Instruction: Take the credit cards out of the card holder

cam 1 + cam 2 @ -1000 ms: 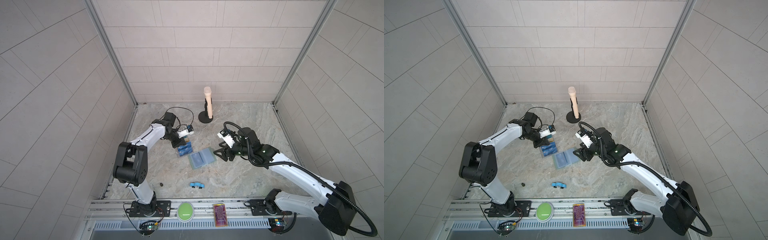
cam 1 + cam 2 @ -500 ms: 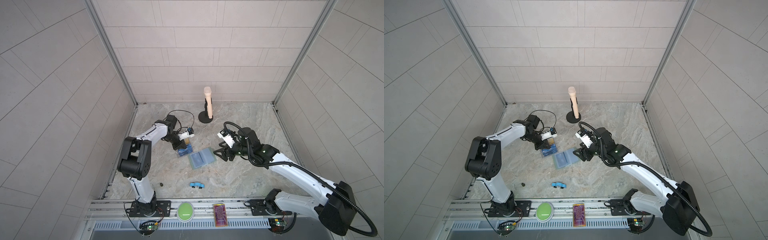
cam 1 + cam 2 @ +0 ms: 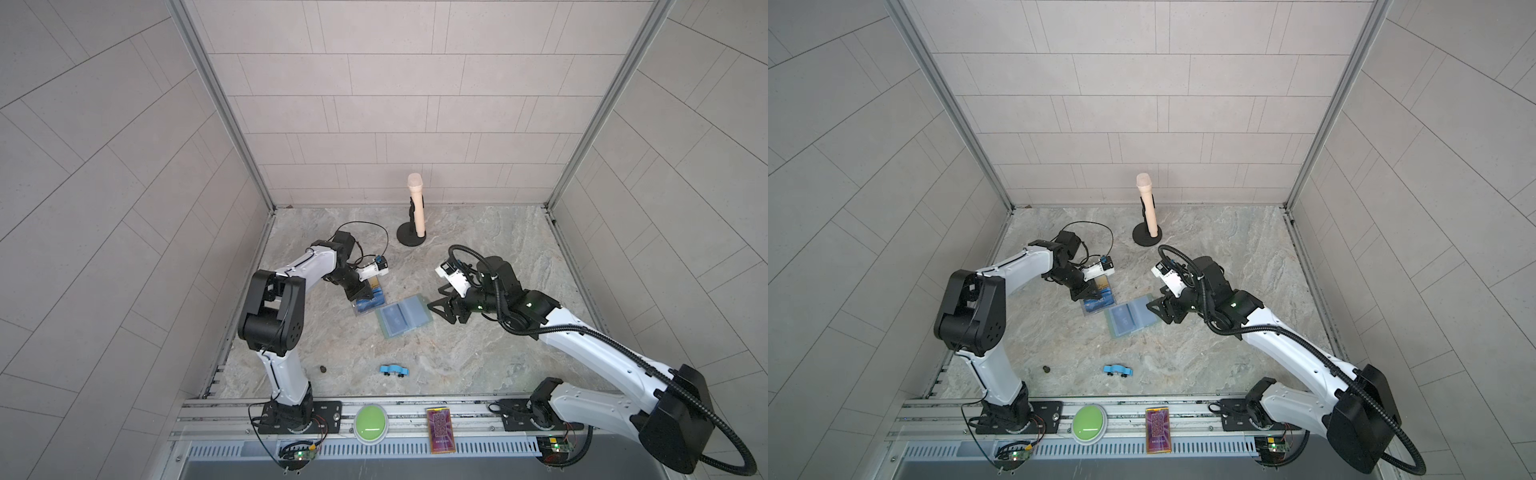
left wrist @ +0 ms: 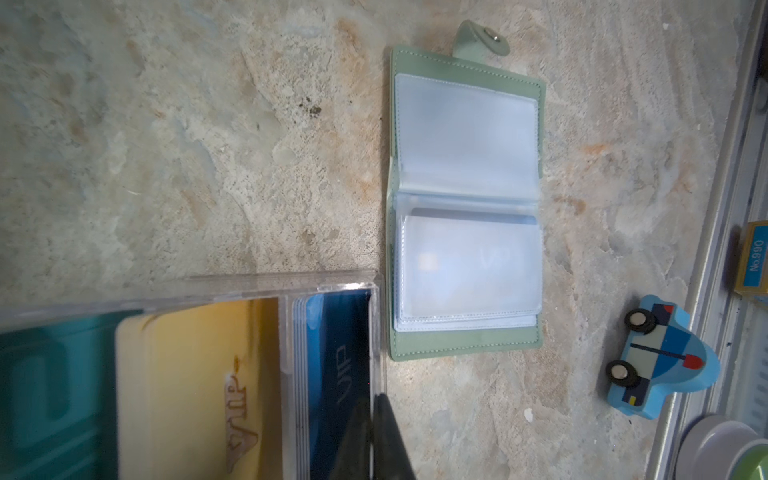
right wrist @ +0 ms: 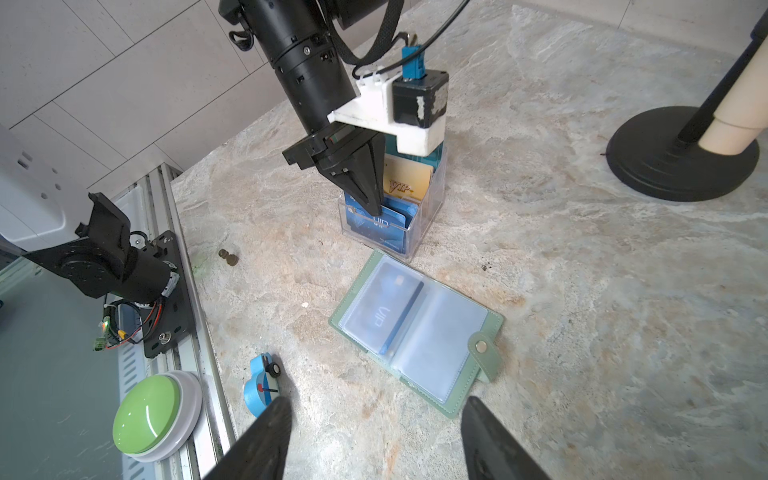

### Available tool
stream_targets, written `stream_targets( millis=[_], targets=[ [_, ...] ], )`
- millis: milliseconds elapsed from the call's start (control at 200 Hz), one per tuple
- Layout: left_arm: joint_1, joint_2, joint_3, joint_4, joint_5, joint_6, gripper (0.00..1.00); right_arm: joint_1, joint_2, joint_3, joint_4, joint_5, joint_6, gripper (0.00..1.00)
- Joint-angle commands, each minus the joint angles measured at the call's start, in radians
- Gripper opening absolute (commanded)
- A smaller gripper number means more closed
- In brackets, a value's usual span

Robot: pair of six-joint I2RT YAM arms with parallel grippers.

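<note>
Now card holder (image 3: 404, 316) flat, just beside spread right gripper (image 3: 441, 312); left gripper (image 5: 373, 203) clenched in stand (image 5: 432, 199).

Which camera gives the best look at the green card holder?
The left wrist view: the card holder lies open, close and face-on, its sleeves and snap tab clear. The right wrist view shows it whole but slanted. In both top views it is only a small pale rectangle.

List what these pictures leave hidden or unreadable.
- Right wrist view: shut left gripper covers its contact with blue plastic cards in clear acrylic stand; grip unconfirmed.
- Left wrist view: mint-green card holder, frosted sleeves blur card count.
- Both top views: small dark object too small to identify.
</note>
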Motion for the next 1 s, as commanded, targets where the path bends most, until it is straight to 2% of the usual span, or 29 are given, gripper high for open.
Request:
stream_targets(
  millis=[0,410,601,991],
  targets=[
    [-0.004,0.016,0.023,-0.021,0.004,-0.021,0.07,-0.003,-0.022,-0.008,0.014,-0.008,-0.008,0.68],
    [-0.013,0.008,0.031,0.007,-0.054,-0.076,0.16,-0.004,-0.023,-0.01,0.016,-0.005,-0.01,0.68],
    [-0.019,-0.015,0.032,0.012,-0.064,-0.089,0.23,-0.004,-0.022,-0.008,0.017,-0.005,-0.009,0.68],
    [-0.037,-0.186,-0.019,0.101,-0.148,-0.147,0.3,-0.004,-0.02,-0.012,0.03,0.047,0.01,0.69]
  ],
)
